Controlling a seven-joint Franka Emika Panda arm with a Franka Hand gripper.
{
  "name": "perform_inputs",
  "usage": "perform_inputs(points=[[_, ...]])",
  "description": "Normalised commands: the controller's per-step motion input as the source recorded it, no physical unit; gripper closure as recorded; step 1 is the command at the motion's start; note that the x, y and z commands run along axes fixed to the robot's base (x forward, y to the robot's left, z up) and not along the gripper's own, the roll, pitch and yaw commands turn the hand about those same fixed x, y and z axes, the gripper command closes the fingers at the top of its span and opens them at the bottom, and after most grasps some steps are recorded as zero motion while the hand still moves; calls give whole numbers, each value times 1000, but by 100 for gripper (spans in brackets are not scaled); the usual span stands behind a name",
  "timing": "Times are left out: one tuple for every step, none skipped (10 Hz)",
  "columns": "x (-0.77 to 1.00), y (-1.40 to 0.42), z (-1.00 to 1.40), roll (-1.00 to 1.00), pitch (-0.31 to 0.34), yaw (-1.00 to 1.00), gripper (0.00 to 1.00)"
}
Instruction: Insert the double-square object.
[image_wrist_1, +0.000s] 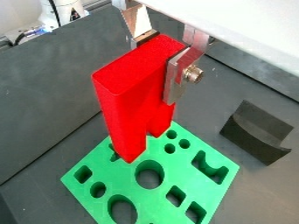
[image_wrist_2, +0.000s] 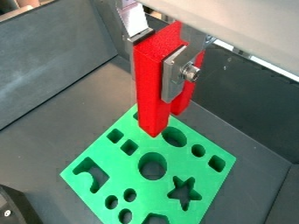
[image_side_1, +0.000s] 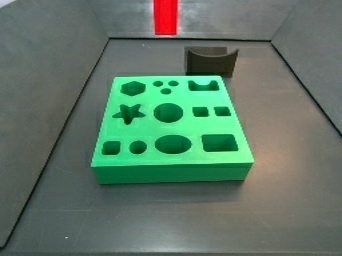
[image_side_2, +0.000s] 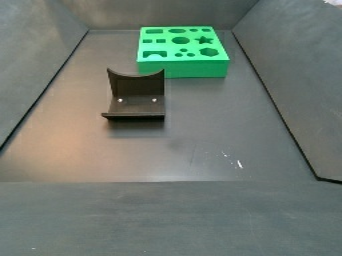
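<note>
My gripper (image_wrist_1: 159, 56) is shut on the upper part of the double-square object (image_wrist_1: 126, 101), a tall bright red block, and holds it upright. Both wrist views show silver fingers (image_wrist_2: 174, 74) pressed on two opposite sides of it. Its notched lower end hangs over the far part of the green board (image_wrist_1: 79, 179), which has several shaped holes; I cannot tell whether it touches the board. In a side view only the red block's lower end (image_side_1: 166, 15) shows, well above and behind the board (image_side_1: 167, 172); the gripper is out of that frame. The gripper also shows in the other wrist view (image_wrist_2: 156, 56).
A dark grey curved block (image_side_1: 211, 60) stands on the dark floor beside the board, also seen in a wrist view (image_wrist_1: 257, 129) and a side view (image_side_2: 134, 95). The board (image_side_2: 187, 68) lies near one grey wall (image_wrist_2: 47, 61) of the bin.
</note>
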Motion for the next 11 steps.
perform_inputs(points=[[334, -29, -257, 0, -130, -697, 100], [186, -100, -709, 127, -164, -846, 100], [266, -109, -777, 206, -74, -811, 100], [260, -103, -786, 210, -60, -817, 100], [343, -31, -794, 224, -46, -780, 100], [509, 0, -651, 243, 13, -743, 100], [480, 40, -663, 99, 7, -783, 100], [309, 51, -531, 54, 0, -889, 100], [223, 120, -403, 0, 0, -926, 100], [194, 97, -229, 0, 0, -940, 100], [203, 77, -154, -23, 0, -937, 100]])
